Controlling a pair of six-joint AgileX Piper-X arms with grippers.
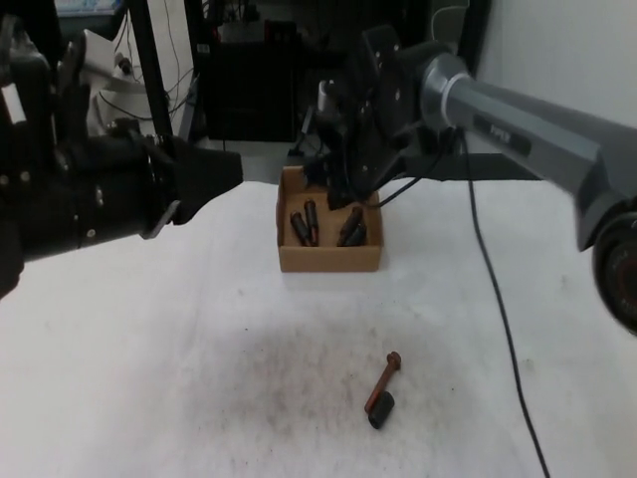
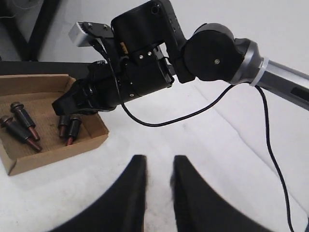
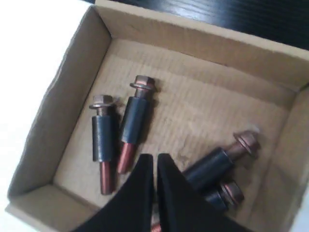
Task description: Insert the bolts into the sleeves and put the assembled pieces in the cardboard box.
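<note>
1. Hanging over the cardboard box (image 3: 63, 96), the right gripper (image 3: 154, 159) has its fingers drawn almost together. Only a thin slit is left between them, and nothing is clearly held.
2. Four assembled pieces (image 3: 135, 121) lie on the box floor beneath those jaws. Two lie side by side on one side of the fingertips. Two lie on the other side, one of them partly hidden under a finger.
3. The left gripper (image 2: 158, 164) hangs over the bench (image 1: 149, 349) with its fingers parted and nothing between them. The box and the right gripper are ahead of its jaws, apart from them.
4. One bolt (image 1: 386, 376) lies on the bench with a sleeve (image 1: 380, 410) at its tip end. It is well apart from both pairs of jaws, on the near side of the box.
</note>
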